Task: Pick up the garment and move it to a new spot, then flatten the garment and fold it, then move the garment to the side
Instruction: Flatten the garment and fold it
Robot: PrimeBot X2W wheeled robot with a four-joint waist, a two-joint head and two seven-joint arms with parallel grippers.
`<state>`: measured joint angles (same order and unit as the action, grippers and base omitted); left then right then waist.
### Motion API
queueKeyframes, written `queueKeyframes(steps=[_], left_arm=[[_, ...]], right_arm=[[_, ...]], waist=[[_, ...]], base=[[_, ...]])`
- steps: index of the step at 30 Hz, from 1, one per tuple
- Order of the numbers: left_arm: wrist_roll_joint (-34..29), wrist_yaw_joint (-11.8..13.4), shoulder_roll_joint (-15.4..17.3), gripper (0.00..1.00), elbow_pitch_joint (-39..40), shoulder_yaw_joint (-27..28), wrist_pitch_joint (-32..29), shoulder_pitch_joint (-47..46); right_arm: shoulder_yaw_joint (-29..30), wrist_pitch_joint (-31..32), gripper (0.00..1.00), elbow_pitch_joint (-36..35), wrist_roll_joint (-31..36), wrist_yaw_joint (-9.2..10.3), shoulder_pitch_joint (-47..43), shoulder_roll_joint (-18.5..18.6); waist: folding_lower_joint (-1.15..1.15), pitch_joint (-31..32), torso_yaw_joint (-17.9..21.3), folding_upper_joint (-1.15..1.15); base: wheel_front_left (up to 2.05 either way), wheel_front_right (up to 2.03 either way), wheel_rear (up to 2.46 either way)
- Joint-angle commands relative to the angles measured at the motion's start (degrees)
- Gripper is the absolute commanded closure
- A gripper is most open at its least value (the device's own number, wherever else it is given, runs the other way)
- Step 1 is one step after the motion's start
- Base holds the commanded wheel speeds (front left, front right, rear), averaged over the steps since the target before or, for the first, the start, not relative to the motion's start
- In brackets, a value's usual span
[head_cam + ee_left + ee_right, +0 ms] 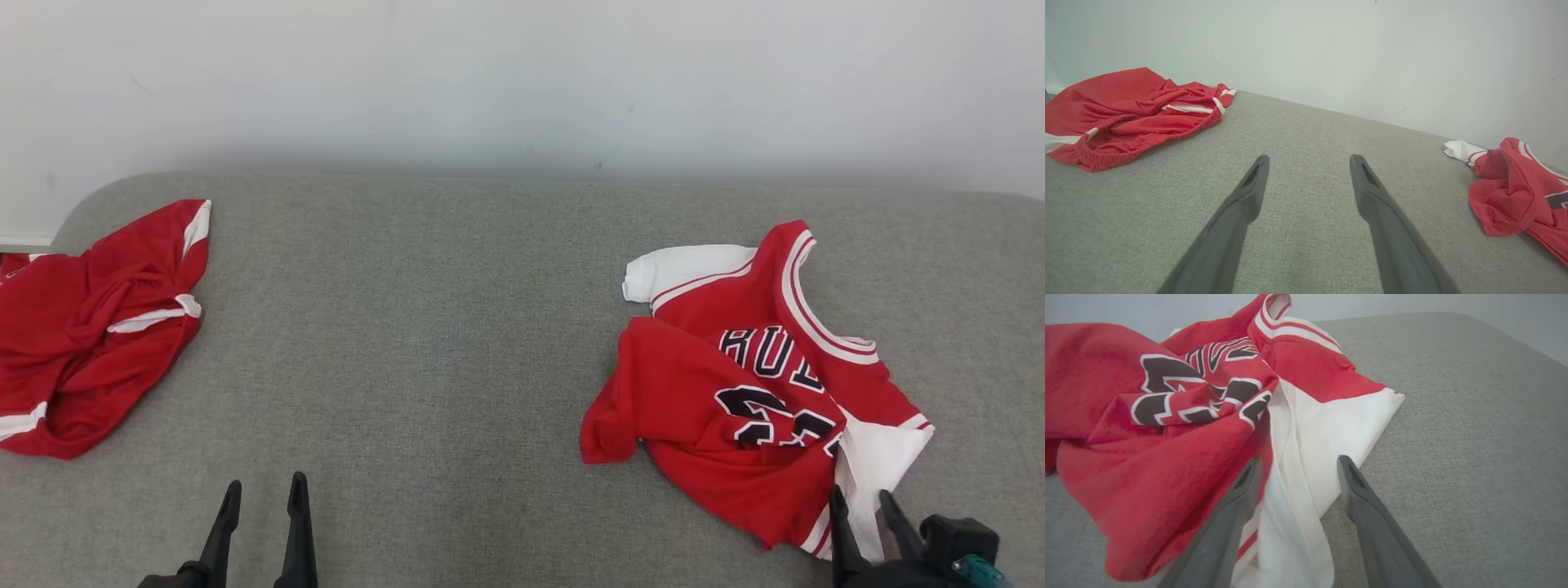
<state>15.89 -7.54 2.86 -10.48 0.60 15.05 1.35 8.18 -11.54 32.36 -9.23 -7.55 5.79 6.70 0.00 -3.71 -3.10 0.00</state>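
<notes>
My left gripper (pixel 265 483) (pixel 1309 159) sits above the bare grey upholstered surface (pixel 424 327) (pixel 1306 122) (pixel 1474 416), near its front edge and left of centre. Its two fingers stand wide apart with nothing between them.

My right gripper (pixel 860 494) (pixel 1299 461) is at the front edge, toward the right corner. Its fingers are apart and not clamped. In the right wrist view they straddle the white lower corner of the jersey (pixel 718 392) (pixel 1506 196) (pixel 1147 465). One finger lies over the red-and-white striped hem. The other lies over the surface just beside the white edge. I cannot tell whether either finger touches the cloth.

The jersey is red with white sleeves, a white-striped collar, and dark lettering and numerals outlined in white. It lies crumpled on the right half of the surface, with its red front folded over itself.

A pair of red shorts (pixel 82 343) (pixel 1126 106) with white trim lies bunched at the left edge, well apart from the jersey. A pale wall (pixel 522 82) runs along the rear edge.
</notes>
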Motion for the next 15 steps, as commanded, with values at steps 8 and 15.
queueKeyframes(steps=[8, 15], left_arm=[[-0.2, 0.1, 0.0, 0.00, -0.1, 0.5, 0.2, 0.0], [0.2, 0.1, 0.0, 0.00, -0.6, -0.4, 0.2, -1.3]], right_arm=[[1.1, -0.6, 1.00, -0.7, -2.7, 0.13, 0.4, -1.0], [6.6, -2.8, 1.00, -3.6, -17.4, 0.13, -7.1, -3.2]], waist=[[0.00, -1.1, 2.1, 0.00], [0.00, -1.4, 2.5, 0.00]], base=[[0.00, 0.00, 0.00], [0.00, 0.00, 0.00]])
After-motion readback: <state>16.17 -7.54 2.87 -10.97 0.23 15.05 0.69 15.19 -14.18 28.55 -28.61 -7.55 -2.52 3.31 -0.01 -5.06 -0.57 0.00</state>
